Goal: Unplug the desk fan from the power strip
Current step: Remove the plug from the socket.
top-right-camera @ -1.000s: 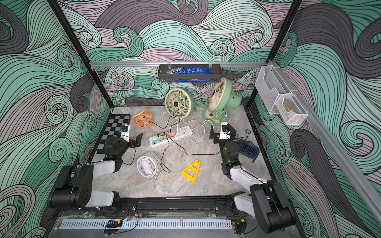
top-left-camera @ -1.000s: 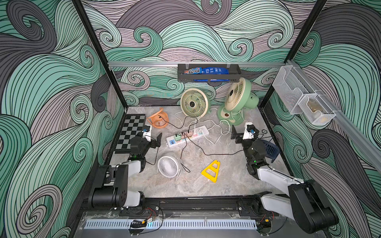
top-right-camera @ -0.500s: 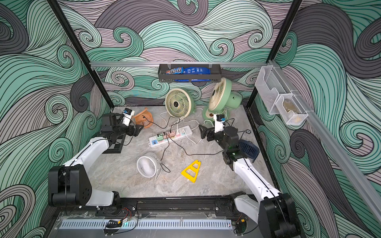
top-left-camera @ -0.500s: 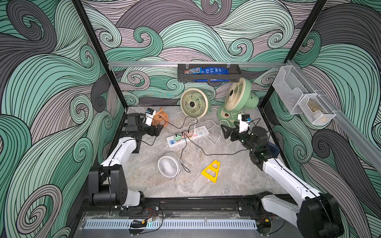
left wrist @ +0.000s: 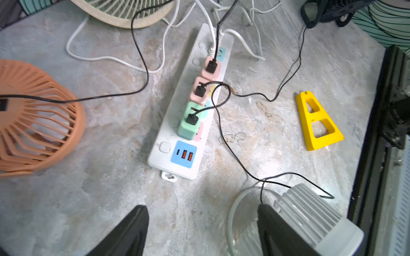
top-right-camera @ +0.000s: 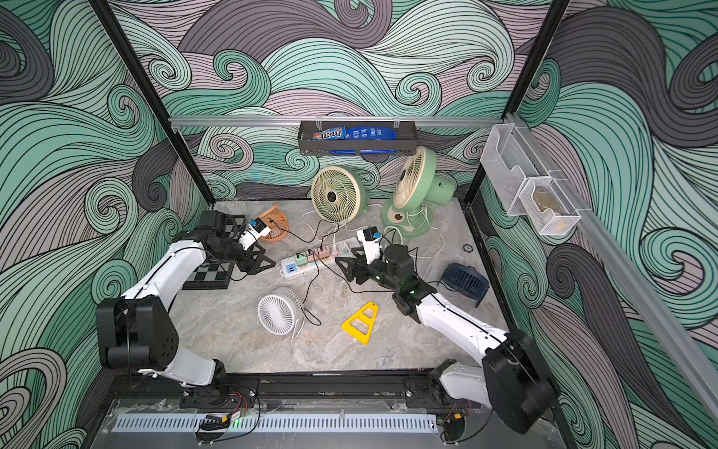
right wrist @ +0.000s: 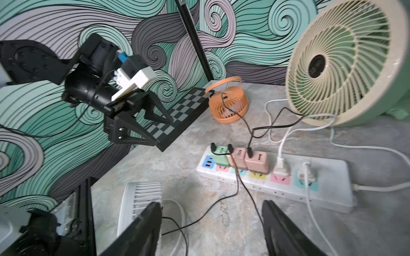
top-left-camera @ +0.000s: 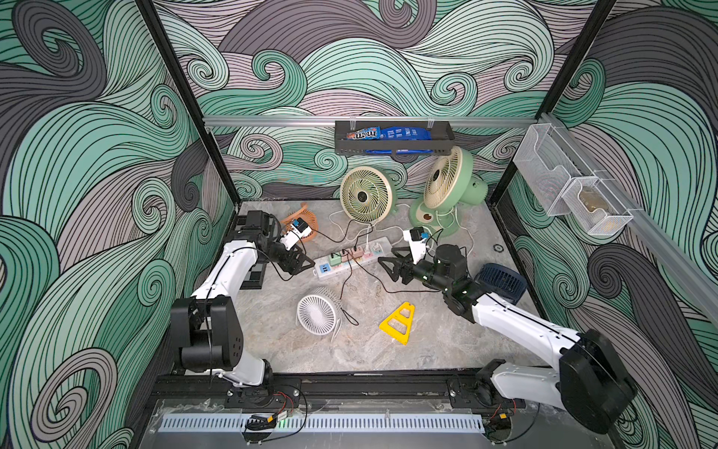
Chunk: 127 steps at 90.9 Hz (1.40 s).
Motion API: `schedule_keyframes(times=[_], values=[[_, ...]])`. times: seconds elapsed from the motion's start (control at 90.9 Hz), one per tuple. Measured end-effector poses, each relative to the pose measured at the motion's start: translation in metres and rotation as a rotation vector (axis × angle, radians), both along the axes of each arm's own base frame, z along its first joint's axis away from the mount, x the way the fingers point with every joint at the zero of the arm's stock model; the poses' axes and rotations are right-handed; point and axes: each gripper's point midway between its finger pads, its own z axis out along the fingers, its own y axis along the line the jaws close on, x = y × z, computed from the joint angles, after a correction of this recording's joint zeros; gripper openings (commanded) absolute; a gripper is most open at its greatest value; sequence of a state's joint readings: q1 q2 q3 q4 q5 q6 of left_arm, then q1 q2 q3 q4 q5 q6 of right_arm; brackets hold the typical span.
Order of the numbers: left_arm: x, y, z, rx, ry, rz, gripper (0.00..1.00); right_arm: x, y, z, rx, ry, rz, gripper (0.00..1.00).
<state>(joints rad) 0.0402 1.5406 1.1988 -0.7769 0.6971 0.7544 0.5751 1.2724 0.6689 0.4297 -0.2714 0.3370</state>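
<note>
The white power strip (top-left-camera: 382,244) (top-right-camera: 349,243) lies at the middle of the floor. A green adapter (left wrist: 189,124) and two pink adapters (left wrist: 199,90) with black cables sit in it, and two white plugs (right wrist: 281,168) stand near its corded end. Cables run from it to several fans: cream (top-left-camera: 365,194), green (top-left-camera: 447,186), white (top-left-camera: 316,313), orange (top-left-camera: 301,223) and navy (top-left-camera: 501,282). My left gripper (top-left-camera: 305,264) (left wrist: 200,208) hovers open just off the strip's USB end. My right gripper (top-left-camera: 388,264) (right wrist: 210,204) hovers open beside the strip's opposite side. Neither holds anything.
A chessboard (top-left-camera: 252,272) lies under the left arm. A yellow triangular piece (top-left-camera: 398,324) rests on the floor in front of the strip. A black shelf (top-left-camera: 392,149) hangs on the back wall and clear bins (top-left-camera: 563,190) on the right wall. Loose cables cross the floor.
Both arms have come from the sides of the floor and reached in toward the power strip from either side. Both pairs of jaws have narrowed a little.
</note>
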Motion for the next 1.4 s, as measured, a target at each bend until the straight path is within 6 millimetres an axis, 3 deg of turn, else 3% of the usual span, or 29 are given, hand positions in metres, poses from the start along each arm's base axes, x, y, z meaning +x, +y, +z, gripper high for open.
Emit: schedule_keyframes(times=[0.363,0.572,0.748,0.925,1.398], values=[[-0.002,-0.029,-0.019,0.033,0.037,-0.093,0.67,-0.006,0.056,-0.056,-0.010,-0.003,0.081,0.30],[0.014,-0.037,-0.027,0.068,0.033,-0.079,0.61,0.011,0.077,-0.089,-0.022,0.006,0.069,0.13],[0.020,-0.041,-0.038,0.097,0.047,-0.060,0.56,0.020,0.100,-0.100,-0.023,-0.022,0.060,0.01],[0.028,-0.048,-0.046,0.113,0.053,-0.058,0.53,0.031,0.115,-0.113,-0.022,-0.032,0.043,0.00],[0.039,-0.056,-0.065,0.170,0.082,-0.055,0.45,0.070,0.133,-0.146,-0.058,-0.007,-0.056,0.00]])
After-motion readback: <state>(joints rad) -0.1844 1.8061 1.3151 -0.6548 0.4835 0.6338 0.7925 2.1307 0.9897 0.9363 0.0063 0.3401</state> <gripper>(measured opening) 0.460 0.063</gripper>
